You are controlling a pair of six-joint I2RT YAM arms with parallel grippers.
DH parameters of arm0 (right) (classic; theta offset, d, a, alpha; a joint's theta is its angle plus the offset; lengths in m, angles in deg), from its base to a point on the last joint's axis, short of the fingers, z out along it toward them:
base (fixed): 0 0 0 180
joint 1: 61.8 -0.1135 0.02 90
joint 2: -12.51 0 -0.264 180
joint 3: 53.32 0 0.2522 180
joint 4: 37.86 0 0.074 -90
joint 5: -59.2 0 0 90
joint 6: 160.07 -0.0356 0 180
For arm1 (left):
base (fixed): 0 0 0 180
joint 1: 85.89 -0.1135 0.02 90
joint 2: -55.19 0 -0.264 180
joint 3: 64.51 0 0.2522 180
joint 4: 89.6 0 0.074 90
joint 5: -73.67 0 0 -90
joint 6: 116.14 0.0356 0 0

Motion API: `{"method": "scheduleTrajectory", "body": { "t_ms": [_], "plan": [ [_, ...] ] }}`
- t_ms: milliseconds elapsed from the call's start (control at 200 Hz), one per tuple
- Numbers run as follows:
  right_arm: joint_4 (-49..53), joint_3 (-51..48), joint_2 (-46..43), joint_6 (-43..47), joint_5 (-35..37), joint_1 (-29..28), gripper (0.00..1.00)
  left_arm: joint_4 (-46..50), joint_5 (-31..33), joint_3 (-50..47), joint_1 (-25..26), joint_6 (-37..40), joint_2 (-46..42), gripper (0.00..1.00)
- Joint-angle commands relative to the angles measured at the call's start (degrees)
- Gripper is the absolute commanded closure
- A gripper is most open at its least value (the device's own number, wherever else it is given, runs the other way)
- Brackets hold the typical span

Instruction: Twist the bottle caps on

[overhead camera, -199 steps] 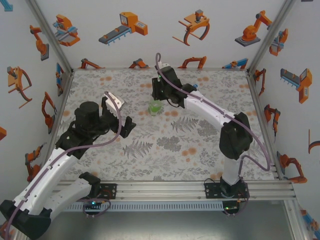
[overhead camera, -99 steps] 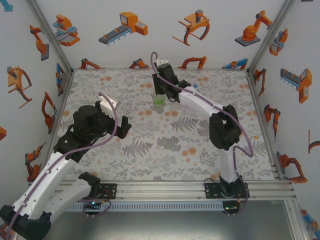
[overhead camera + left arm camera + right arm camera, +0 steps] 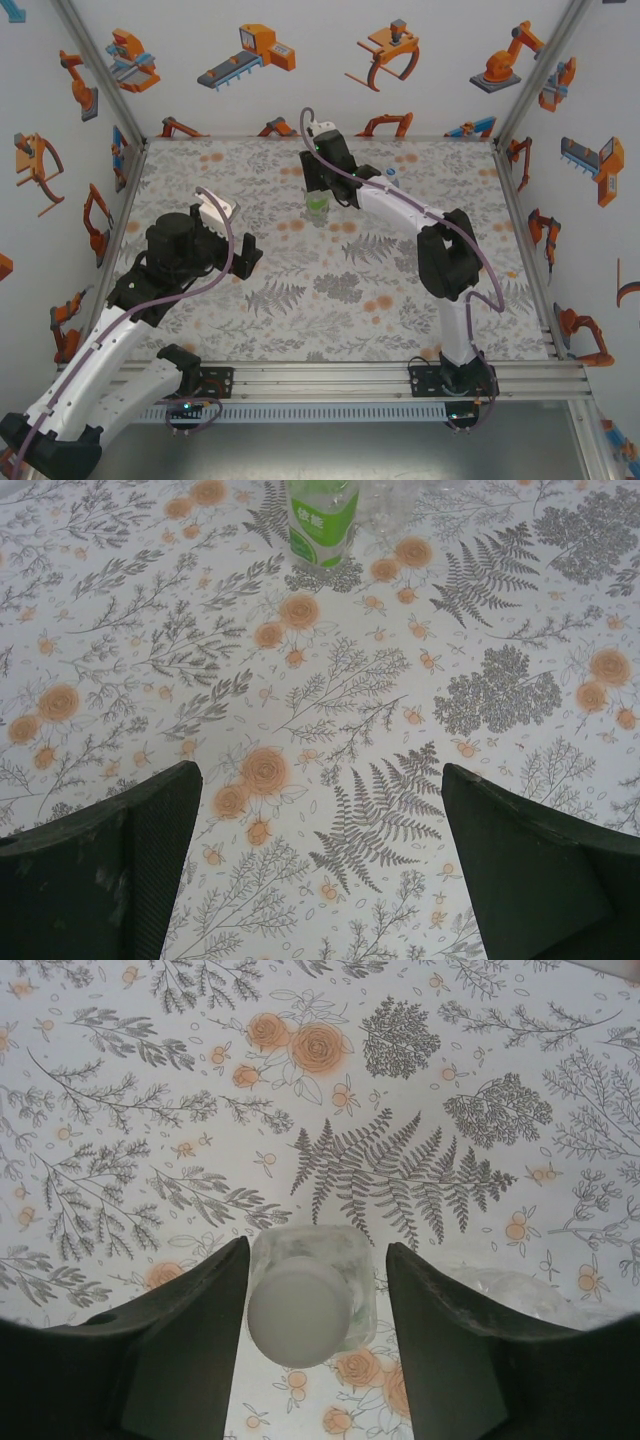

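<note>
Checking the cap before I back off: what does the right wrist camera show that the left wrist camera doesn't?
Right wrist: a white cap on a bottle, seen from above, between the right gripper's fingers, with a slight gap on one side. Left wrist: a green-labelled bottle with its top cut off, a clear bottle beside it, and the left gripper wide open over the floral cloth. Both: that floral cloth.

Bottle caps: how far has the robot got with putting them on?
Looks done: the green-labelled bottle stands upright with a whitish cap on top; how tight, I can't tell. In hand: the right gripper straddles it, jaws slightly wider than the bottle. The left gripper hangs open and empty. Also capped: a clear bottle beside the green one, its cap blue.
</note>
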Motion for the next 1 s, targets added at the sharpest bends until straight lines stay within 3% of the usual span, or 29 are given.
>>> {"method": "scheduleTrajectory", "body": {
  "t_ms": [0, 355, 436, 481, 786, 996],
  "plan": [
    [2.47, 2.67, -1.06, 0.63, -0.45, -0.03, 0.42, -0.07, 0.04, -0.5, -0.49, -0.78, -0.47, 0.03],
    [5.77, 0.42, -10.82, 4.11, 3.63, 0.16, 0.26, -7.26, 4.91, -3.01, -0.7, -3.23, 4.07, 0.03],
    [5.77, -3.03, -14.95, 5.04, 5.47, 0.73, 0.16, -9.43, 9.07, -3.48, -0.75, -4.28, 6.84, 0.03],
    [5.82, -5.2, -17.35, 5.18, 5.91, 1.36, 0.01, -10.42, 12.41, -3.58, -0.9, -5.13, 8.55, 0.03],
    [5.53, -24.05, -33.5, 7.55, 10.48, 8.5, 0.01, -21.47, 24.76, -7.82, -2.66, -3.6, 17.2, 0.03],
    [-0.52, -41.52, -41.15, 6.41, 12.1, 17.43, 0.01, -28.95, 30.43, -10.01, -3.84, 3.58, 23.72, 0.03]
  ]
}}
